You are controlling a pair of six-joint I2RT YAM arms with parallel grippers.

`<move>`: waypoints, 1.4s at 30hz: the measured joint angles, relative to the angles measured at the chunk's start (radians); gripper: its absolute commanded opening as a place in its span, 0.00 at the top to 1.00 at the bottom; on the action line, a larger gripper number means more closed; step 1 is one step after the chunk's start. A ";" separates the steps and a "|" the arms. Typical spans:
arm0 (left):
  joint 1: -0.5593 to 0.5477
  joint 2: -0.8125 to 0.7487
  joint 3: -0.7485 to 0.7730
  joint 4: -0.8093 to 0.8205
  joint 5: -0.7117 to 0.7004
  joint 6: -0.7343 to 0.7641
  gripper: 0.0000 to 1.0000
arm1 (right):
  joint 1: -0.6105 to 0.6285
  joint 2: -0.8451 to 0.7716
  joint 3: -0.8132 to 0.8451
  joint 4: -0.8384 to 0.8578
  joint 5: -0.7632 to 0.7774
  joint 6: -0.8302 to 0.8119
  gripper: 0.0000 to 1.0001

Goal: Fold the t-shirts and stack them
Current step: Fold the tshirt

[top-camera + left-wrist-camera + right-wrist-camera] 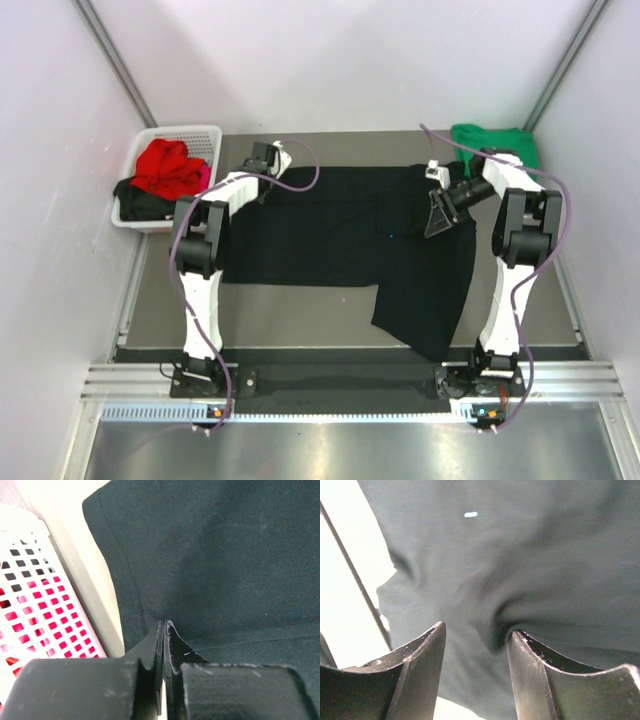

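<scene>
One black t-shirt (330,225) spreads mid-frame on the tabletop (300,310), one green t-shirt (495,140) upper right, one red t-shirt (165,165) in the upper-left basket (195,133). Left end effector (164,625) closed, right end effector (477,630) open.

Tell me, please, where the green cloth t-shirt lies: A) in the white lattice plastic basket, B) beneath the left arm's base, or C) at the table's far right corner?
C: the green cloth t-shirt lies at the table's far right corner, just behind the right arm.
</scene>
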 measured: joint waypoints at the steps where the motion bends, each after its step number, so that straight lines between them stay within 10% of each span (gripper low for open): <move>1: 0.000 0.000 0.000 0.000 0.000 0.001 1.00 | 0.010 -0.034 -0.020 -0.005 0.001 -0.002 0.48; 14: 0.004 0.000 0.004 0.026 -0.014 0.017 1.00 | 0.017 -0.364 -0.060 -0.029 0.110 -0.029 0.49; 42: 0.082 0.214 0.254 0.065 -0.030 0.024 0.95 | 0.056 0.181 0.363 0.517 0.529 0.324 0.47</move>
